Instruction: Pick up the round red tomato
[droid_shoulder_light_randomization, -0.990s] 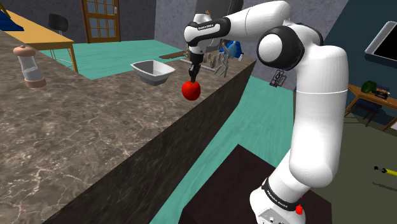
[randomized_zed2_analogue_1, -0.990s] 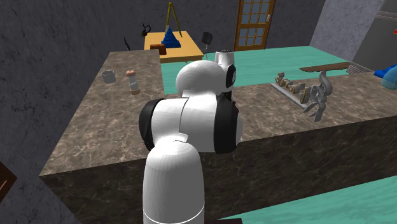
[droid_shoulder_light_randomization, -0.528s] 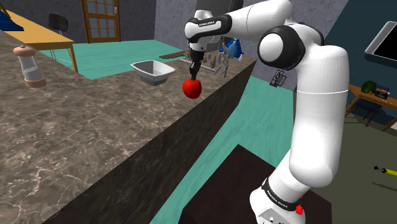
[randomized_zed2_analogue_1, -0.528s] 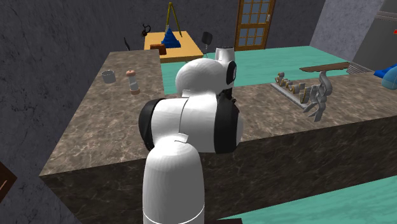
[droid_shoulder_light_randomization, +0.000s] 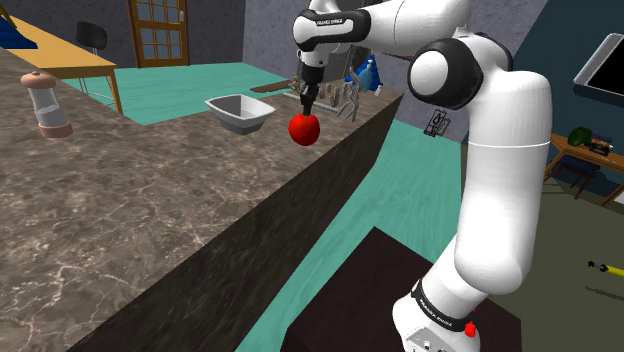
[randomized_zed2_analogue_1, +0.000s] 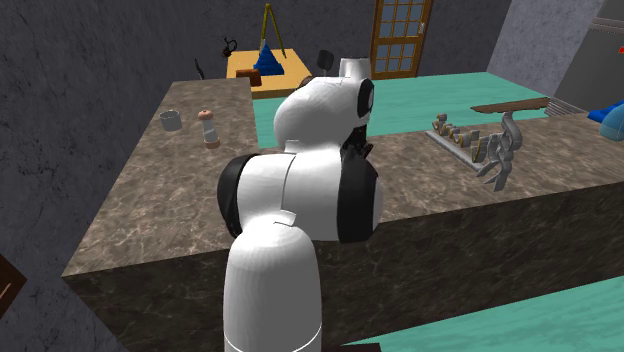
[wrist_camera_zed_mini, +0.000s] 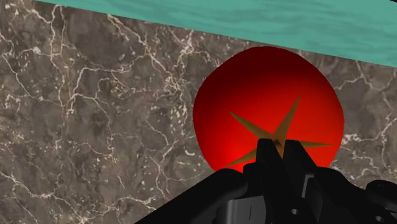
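red tomato (droid_shoulder_light_randomization: 304, 129) grasped at its top by the black gripper (droid_shoulder_light_randomization: 306, 103), held close to the marbled counter's (droid_shoulder_light_randomization: 150, 220) open edge, white bowl (droid_shoulder_light_randomization: 238, 120) set apart nearby

Claw (wrist_camera_zed_mini: 275, 151) pinches red tomato (wrist_camera_zed_mini: 254, 89) at brown star calyx (wrist_camera_zed_mini: 287, 121); veined marble counter (wrist_camera_zed_mini: 95, 114) beneath; teal floor (wrist_camera_zed_mini: 254, 19) beyond.

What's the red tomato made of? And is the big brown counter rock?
The tomato looks smooth and glossy, like real tomato skin or shiny plastic: plain red with a soft glow and a flat brown star for its stem. I cannot tell which. The counter looks like polished stone, probably marble: mottled brown-grey with thin white veins.
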